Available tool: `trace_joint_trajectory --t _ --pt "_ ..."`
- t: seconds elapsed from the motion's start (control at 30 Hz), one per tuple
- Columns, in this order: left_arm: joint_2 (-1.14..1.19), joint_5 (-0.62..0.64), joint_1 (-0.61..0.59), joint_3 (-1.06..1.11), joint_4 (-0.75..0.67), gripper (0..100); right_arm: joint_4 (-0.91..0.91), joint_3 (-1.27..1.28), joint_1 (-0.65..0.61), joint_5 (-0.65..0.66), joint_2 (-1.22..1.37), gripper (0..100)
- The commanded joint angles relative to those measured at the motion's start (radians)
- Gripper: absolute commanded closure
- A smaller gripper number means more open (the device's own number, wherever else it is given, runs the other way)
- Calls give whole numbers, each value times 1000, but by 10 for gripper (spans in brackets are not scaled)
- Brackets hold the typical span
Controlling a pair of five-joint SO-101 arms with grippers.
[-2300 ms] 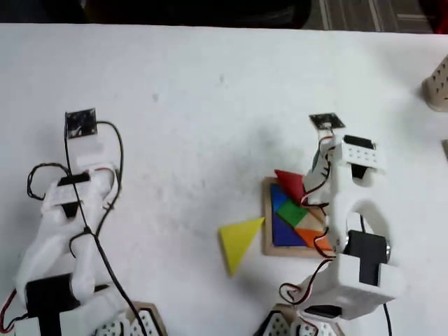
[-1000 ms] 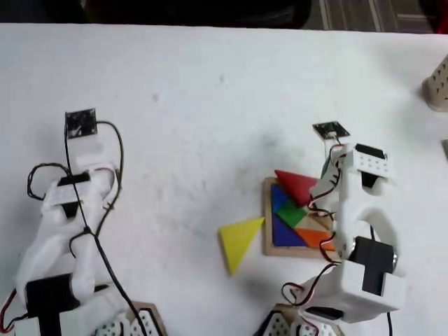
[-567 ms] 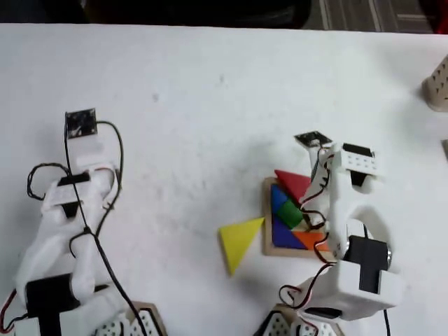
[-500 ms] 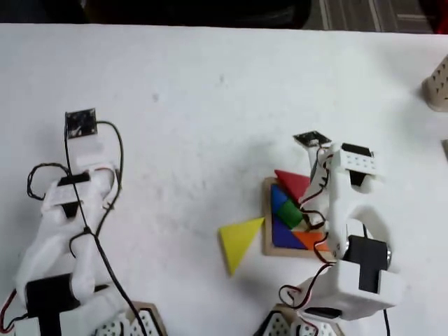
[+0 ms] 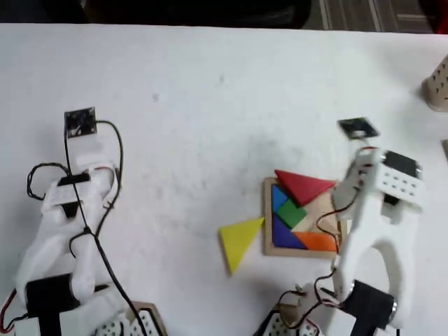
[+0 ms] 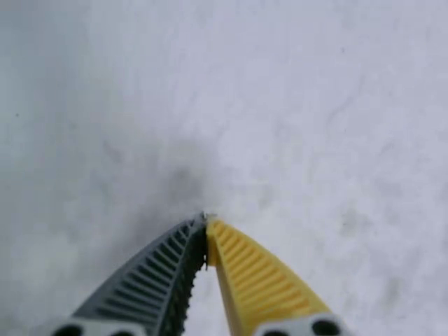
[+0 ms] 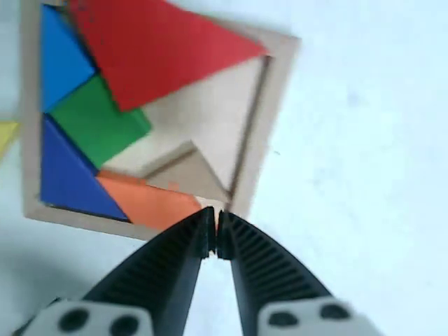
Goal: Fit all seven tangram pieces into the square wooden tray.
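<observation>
The square wooden tray [image 5: 268, 241] lies right of the table's middle. Inside it are a blue triangle [image 7: 63, 56], a green square [image 7: 94, 122], a second blue piece [image 7: 66, 175], an orange piece [image 7: 150, 203] and a tan triangle [image 7: 189, 175]. Part of the floor [image 7: 210, 115] is bare. A red triangle [image 5: 302, 185] lies across the tray's far side, overlapping the rim and its neighbours. A yellow triangle [image 5: 238, 240] sits on the table just left of the tray. My right gripper [image 7: 213, 218] is shut and empty at the tray's near right edge. My left gripper [image 6: 205, 220] is shut over bare table, far left.
A beige ridged object [image 5: 437, 84] stands at the table's right edge. The right arm [image 5: 381, 210] rises beside the tray's right side. The left arm [image 5: 66, 203] with its looping cables takes up the front left. The arm bases sit at the front edge.
The right arm has drawn back to the right, off the tray. The red triangle has not moved but now shows more fully across the tray's far side. The left arm has kept still.
</observation>
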Motion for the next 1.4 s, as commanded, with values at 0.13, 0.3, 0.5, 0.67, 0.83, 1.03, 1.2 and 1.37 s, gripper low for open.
trace_joint_trajectory --t 0.13,0.3,0.5,0.67,0.83,1.03,1.2,1.37 --pt "1 -11 -15 -32 -31 976 -104 -15 200 100 97 981" --pt "1 -11 -15 -32 -31 976 -107 -12 173 152 228 981" --pt "1 -11 -15 -32 -31 976 -107 -12 84 74 216 981" --pt "1 -11 -15 -32 -31 976 -105 -12 41 38 157 981" --pt "1 -11 -15 -32 -31 976 -173 15 2 38 206 981" --pt "1 -11 -15 -32 -31 976 -232 38 -4 38 321 981" --pt "1 -11 -15 -32 -31 976 -200 43 -62 38 325 981" --pt "1 -11 -15 -32 -31 976 -188 34 -134 -14 325 981"
